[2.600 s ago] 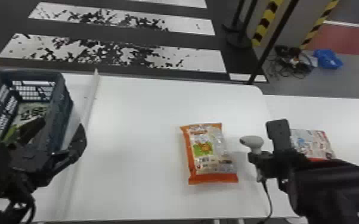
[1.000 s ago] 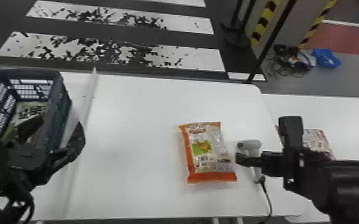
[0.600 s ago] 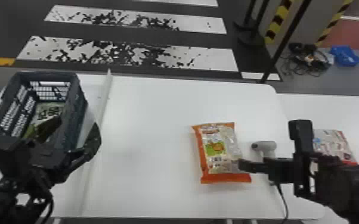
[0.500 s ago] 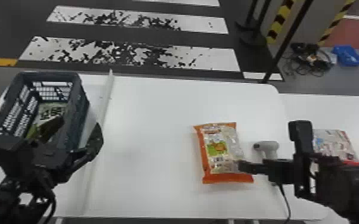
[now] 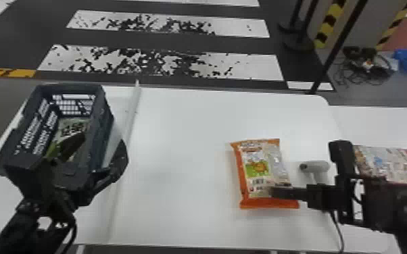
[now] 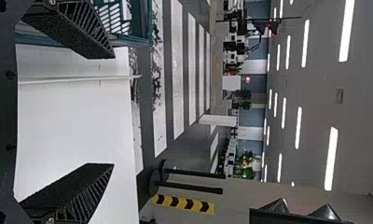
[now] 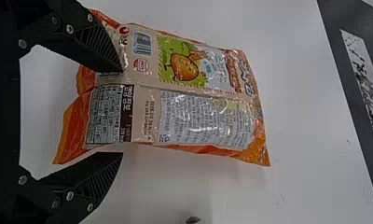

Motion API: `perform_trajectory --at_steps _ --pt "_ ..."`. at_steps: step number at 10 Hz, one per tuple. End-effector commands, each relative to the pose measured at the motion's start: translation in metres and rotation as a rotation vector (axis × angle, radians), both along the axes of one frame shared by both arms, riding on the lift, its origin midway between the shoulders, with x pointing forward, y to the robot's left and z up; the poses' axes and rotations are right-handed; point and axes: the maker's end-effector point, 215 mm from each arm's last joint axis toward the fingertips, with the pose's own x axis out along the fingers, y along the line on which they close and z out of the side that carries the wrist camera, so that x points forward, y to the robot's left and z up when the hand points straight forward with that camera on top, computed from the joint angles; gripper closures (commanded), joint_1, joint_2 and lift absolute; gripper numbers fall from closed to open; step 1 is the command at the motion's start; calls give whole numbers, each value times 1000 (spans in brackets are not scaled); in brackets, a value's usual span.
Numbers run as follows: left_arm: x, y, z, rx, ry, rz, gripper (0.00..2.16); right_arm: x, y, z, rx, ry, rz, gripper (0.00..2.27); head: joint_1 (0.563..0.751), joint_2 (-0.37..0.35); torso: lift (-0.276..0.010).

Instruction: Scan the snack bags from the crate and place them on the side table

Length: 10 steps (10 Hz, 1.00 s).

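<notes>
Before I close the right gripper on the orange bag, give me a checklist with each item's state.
1. Right gripper open: ok, its fingers stand well apart.
2. Orange bag between the fingers: ok, though one finger overlaps its printed face.
3. Barcode facing up: ok. Already scanned: cannot tell.
4. Scanner clear of the right gripper: cannot tell, as the gripper partly hides its handle in the head view.
5. Left gripper out of the way: ok, open by the crate.
6. Side table free of other bags: not ok, one bag lies there.
</notes>
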Motion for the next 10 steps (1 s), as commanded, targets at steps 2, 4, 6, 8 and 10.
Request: perform_trajectory --at_steps 2,4,6,8,10 --pt "1 0 -1 0 1 1 36 1 -4 -7 20 26 -10 2260 695 -29 -50" --pt "1 0 -1 -1 1 2 36 6 -4 7 96 8 -36 2260 695 -32 -50" --pt "2 1 0 -2 -1 3 36 10 -16 38 174 -41 -85 2260 695 -33 -50" --pt "0 0 -1 -5 1 3 36 25 -40 89 258 -159 -156 2260 695 -50 -50" --pt "0 0 2 -4 -4 3 36 46 -104 119 230 -263 -307 2260 695 -83 -50"
